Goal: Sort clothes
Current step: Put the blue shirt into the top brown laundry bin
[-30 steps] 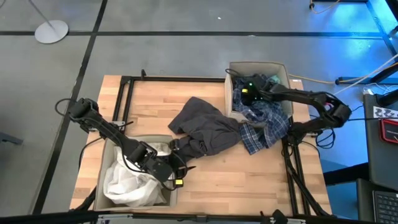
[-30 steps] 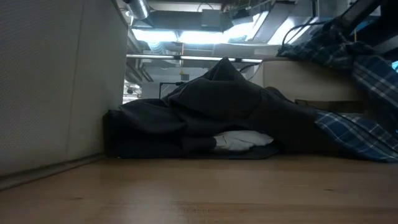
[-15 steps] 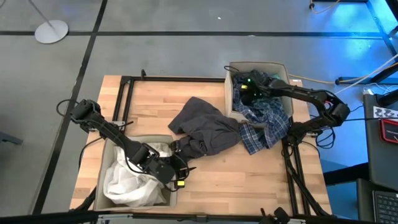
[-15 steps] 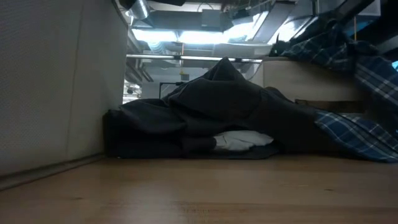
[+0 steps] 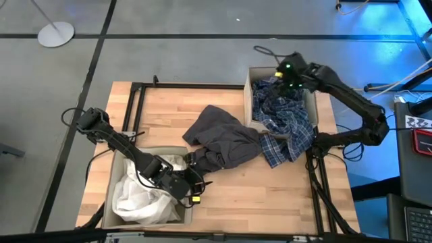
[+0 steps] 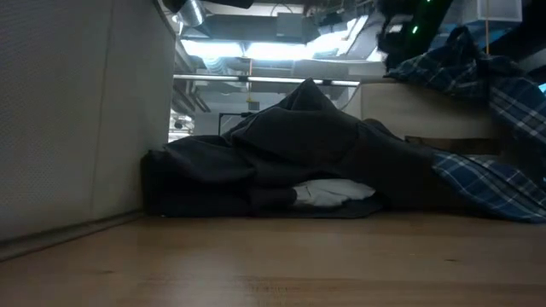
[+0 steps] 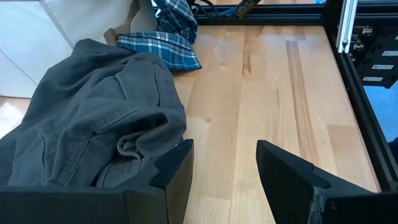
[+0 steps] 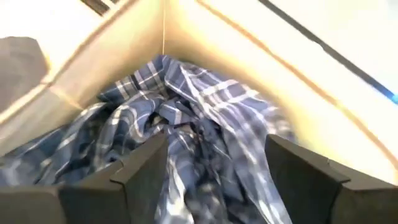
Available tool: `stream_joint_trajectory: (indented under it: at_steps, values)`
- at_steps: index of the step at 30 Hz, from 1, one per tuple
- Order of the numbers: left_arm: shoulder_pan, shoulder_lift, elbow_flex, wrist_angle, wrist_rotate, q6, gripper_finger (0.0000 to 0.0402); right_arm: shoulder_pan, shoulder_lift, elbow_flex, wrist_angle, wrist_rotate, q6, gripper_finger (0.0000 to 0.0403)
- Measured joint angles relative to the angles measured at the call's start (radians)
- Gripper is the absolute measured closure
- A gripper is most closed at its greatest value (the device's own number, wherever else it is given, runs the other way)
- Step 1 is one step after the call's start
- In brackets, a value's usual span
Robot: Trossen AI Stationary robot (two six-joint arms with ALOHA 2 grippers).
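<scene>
A dark grey garment (image 5: 219, 138) lies crumpled at the table's middle, and something white (image 6: 328, 192) shows under its edge. The blue-white plaid shirt (image 5: 287, 121) fills the far-right beige bin (image 5: 248, 94) and hangs over the bin's near wall onto the table. White clothes (image 5: 138, 196) lie in the near-left bin (image 5: 115, 169). My left gripper (image 7: 224, 155) stands open, well above the table by the grey garment's (image 7: 93, 118) near-left edge, with bare wood between its fingers. My right gripper (image 8: 217, 146) hangs open above the plaid shirt (image 8: 186, 118), over the far-right bin (image 8: 205, 31). My left gripper has one finger (image 7: 177, 165) well above the dark grey garment's near edge. It does not touch the cloth. Nothing lies between its fingers.
A black metal frame (image 5: 138, 91) runs along the table's far and side edges. Bare wood lies at the far left and along the near edge to the right of the left bin. In the low view, the near-left bin's wall (image 6: 77, 111) fills the left side.
My right gripper has risen out of the far-right bin. It now hangs clear of the plaid shirt, which stays heaped in the bin and draped over its near wall.
</scene>
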Motion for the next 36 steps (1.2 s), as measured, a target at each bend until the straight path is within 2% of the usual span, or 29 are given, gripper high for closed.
stream_joint_trajectory:
  at_steps: [7, 18, 24, 32, 36]
  values:
    - [0.000, 0.000, 0.000, 0.000, 0.000, 0.005, 0.0235, 0.084, -0.130, 0.102, -0.191, 0.001, 0.030, 0.0131]
    - [0.001, 0.000, 0.000, 0.002, 0.000, 0.004, 0.0235, 0.410, -0.315, 0.104, -0.401, -0.009, 0.279, 0.0132]
    - [0.008, 0.000, 0.000, 0.003, 0.000, 0.003, 0.0235, 0.592, -0.328, 0.102, -0.560, -0.030, 0.480, 0.0132]
    - [0.007, 0.000, 0.000, 0.006, 0.000, 0.004, 0.0235, 0.860, -0.312, -0.020, -0.557, -0.044, 0.718, 0.0132]
    - [0.007, 0.000, 0.000, 0.006, 0.000, 0.012, 0.0235, 0.956, -0.296, -0.100, -0.556, -0.034, 0.828, 0.0132]
